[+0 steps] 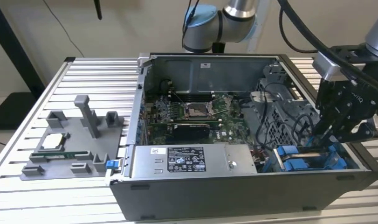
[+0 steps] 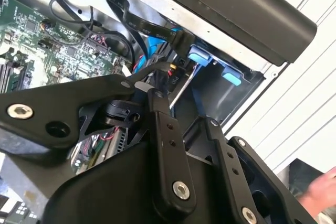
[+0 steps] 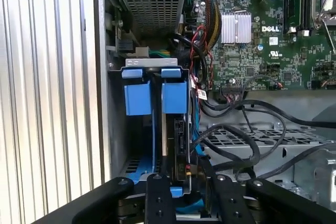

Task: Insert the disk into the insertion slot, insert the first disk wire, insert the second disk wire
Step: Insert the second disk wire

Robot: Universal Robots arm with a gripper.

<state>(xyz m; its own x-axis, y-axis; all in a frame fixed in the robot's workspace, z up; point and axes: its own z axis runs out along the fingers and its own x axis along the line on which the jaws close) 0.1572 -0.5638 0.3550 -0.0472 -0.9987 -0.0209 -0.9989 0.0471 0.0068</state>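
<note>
**Gripper** (image 1: 322, 140): a black linkage body that hangs at the lower right of the exterior view, low inside the open case and over the insertion slot (image 1: 307, 161). It is released, not clenched.

**Disk** (image 3: 179, 135): in the first wrist view it appears seated edge-on in the insertion slot (image 3: 152, 62). Its dark connector edge faces the gripper (image 3: 189, 195), just beside the blue carrier tabs (image 3: 139, 98).

**Step in hand, as judged:** wire insertion at that connector edge. A plug should meet the edge square and travel straight along the disk's length, with no sideways load on the thin bay wall. The looped black cables (image 3: 236, 135) lie near and could snag.

**Materials:**
- The tabs are smooth, rigid plastic.
- The bay is folded grey sheet metal.
- The cables are slack and rubbery.
- Beyond them lie the green motherboard (image 1: 195, 116) and the boxy power supply (image 1: 189, 161), on the ribbed aluminium table (image 1: 95, 74).
</note>
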